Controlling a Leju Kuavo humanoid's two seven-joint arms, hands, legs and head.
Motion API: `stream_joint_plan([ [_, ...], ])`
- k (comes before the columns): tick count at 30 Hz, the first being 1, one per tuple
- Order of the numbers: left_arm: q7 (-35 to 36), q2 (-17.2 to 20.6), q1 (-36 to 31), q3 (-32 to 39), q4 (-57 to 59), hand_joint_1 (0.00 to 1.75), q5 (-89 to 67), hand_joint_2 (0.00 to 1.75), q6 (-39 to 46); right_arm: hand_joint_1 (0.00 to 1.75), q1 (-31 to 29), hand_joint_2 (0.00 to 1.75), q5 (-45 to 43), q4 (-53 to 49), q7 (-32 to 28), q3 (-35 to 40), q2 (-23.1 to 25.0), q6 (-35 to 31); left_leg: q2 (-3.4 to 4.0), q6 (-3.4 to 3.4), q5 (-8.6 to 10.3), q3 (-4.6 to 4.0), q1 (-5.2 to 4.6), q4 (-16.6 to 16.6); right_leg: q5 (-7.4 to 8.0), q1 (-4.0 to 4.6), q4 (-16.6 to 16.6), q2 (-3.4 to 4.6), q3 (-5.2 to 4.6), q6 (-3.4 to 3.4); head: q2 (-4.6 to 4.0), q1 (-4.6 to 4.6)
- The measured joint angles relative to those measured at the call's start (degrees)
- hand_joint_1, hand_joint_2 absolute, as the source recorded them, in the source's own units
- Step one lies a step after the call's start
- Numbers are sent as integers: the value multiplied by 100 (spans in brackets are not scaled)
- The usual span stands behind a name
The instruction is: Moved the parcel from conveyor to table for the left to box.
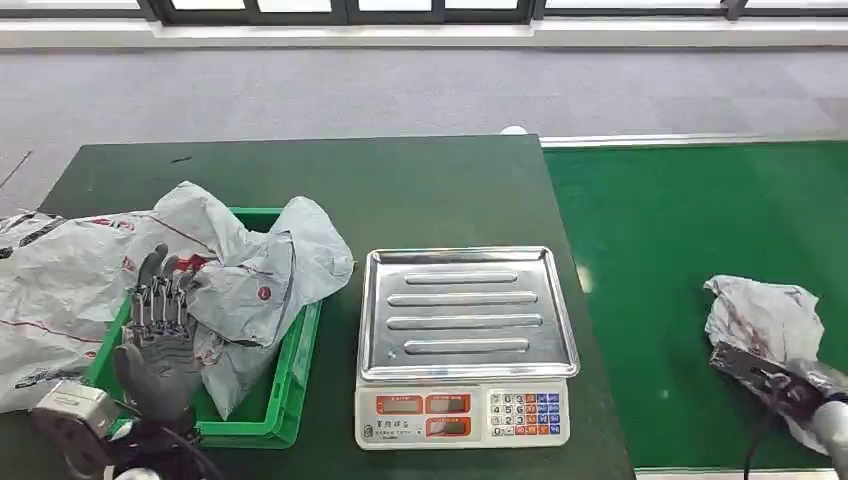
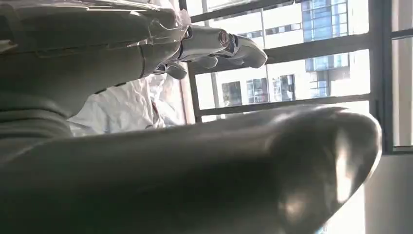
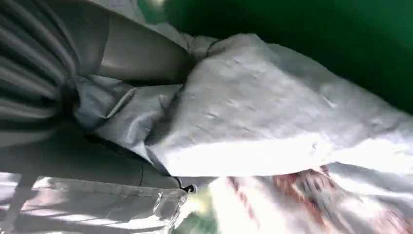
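Parcel (image 1: pixel 765 318) lies on the green conveyor (image 1: pixel 680 260), where our right hand (image 1: pixel 770 380) closes on its crumpled near edge for the carry to the table (image 1: pixel 440 190). Our left hand (image 1: pixel 160 335) waits spread over the bin (image 1: pixel 290 385), holding nothing.

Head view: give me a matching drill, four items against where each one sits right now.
Things:
1. parcel
2. scale
3. left hand
4. green crate

Places:
A. on the dark green table, right of the crate
B. on the green conveyor, under the right hand
C. over the crate, against the grey bags
D. on the table's left part, grey bags piled in it

Pairs: 1-B, 2-A, 3-C, 4-D
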Motion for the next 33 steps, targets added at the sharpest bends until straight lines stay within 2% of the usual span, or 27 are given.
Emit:
stream_joint_plan([
  [5, -105, -66, 202, 92, -125, 0, -17, 0, -164, 175, 158, 175, 55, -639, 33, 2, 291, -588, -39, -1, 6, -5, 2, 0, -2, 2, 0, -36, 2, -1, 0, 0],
  [8, -140, -94, 252, 149, -127, 0, -20, 0, -223, 175, 459, 175, 153, -1479, -265, -112, 593, -1574, -40, -7, 8, -14, 7, -1, -4, 5, 8, -38, -4, -4, 0, 0],
  [10, -145, -107, 239, 153, -127, 0, -33, 0, -243, 175, 585, 175, 112, -2181, -435, -271, 873, -1915, -26, -10, 6, -9, 6, -1, -4, 5, 8, -24, -12, -5, 0, 0],
  [14, -138, -125, 122, 153, -88, 0, -42, 0, -245, 175, 676, 175, -170, -3437, -937, -411, 1182, -2172, -43, -12, 26, 22, 5, -1, -1, 4, 9, -37, -21, -7, 0, 0],
  [18, -75, -135, -51, 153, -27, 0, -33, 0, -251, 175, 691, 175, -264, -4346, -1313, -407, 1362, -2436, -40, -15, 27, -16, 4, -1, 4, 3, 9, -35, -15, -11, 0, 0],
  [23, -48, -140, -177, 140, 65, 0, -33, 0, -249, 175, 723, 175, -50, -5225, -1513, -170, 1629, -2920, -31, -13, 23, -17, 3, -1, 4, 3, 9, -30, -17, -11, 0, 0],
  [27, -42, -140, -335, 81, 183, 0, -31, 0, -240, 175, 493, 175, -225, -5533, -1571, 184, 1769, -2843, -27, -14, 24, -17, 4, -1, 7, 3, 9, -27, -16, -15, 0, 0],
  [33, 41, -140, -664, -88, 459, 0, -9, 0, -317, 175, 112, 175, -638, -5370, -1423, 947, 2228, -2034, -23, -20, 31, -13, 8, -1, 12, 9, 10, -22, -15, -21, 0, 0],
])
